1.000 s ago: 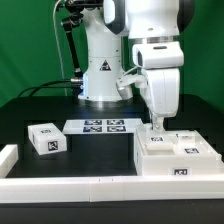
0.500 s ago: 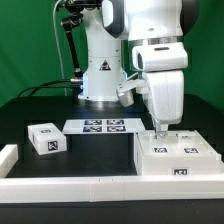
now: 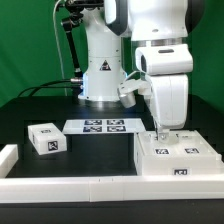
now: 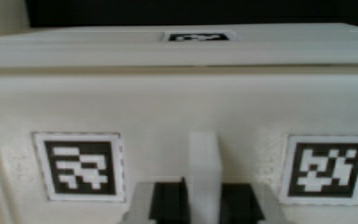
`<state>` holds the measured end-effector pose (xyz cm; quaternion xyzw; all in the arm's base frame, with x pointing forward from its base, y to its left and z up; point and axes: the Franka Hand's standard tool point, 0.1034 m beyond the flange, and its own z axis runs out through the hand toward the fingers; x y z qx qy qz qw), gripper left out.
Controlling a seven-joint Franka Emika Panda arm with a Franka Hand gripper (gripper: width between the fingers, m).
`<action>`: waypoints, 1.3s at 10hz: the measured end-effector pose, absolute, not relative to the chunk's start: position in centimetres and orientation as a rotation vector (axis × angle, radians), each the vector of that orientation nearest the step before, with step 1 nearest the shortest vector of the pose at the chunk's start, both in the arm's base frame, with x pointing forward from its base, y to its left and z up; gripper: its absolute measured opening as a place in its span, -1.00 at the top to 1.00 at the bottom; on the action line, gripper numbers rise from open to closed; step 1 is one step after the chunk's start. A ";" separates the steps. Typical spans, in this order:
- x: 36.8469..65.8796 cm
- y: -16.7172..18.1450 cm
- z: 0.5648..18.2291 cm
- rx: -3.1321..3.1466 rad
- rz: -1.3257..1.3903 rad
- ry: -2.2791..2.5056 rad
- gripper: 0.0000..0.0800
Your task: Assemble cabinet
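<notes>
Placing step: cabinet (image 3: 176, 163) low toward exterior view's right, gripper (image 3: 160, 132) down on its top, jaws astride thin rib (image 4: 206, 160), clamped on it. Next: open jaws, rise away empty.

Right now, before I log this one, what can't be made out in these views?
1. End effector grip: exterior view, too small, its own housing in the way; wrist view, fingers dark, blurred, partly cut off by the picture's edge. Shut on the rib, but exact contact unclear.
2. Cabinet outline: wrist view, cropped by the frame's edges.
3. Far tag: wrist view, blurred.
4. Small block tag pattern: exterior view, too small.
</notes>
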<state>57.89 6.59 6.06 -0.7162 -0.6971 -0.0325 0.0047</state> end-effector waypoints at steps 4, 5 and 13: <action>56.8 5.4 6.7 -2.159 -0.082 -2.278 -0.11; 56.3 5.0 6.9 -2.120 -0.074 -2.316 -0.45; 48.9 5.3 9.0 -2.321 -0.155 -2.199 -0.99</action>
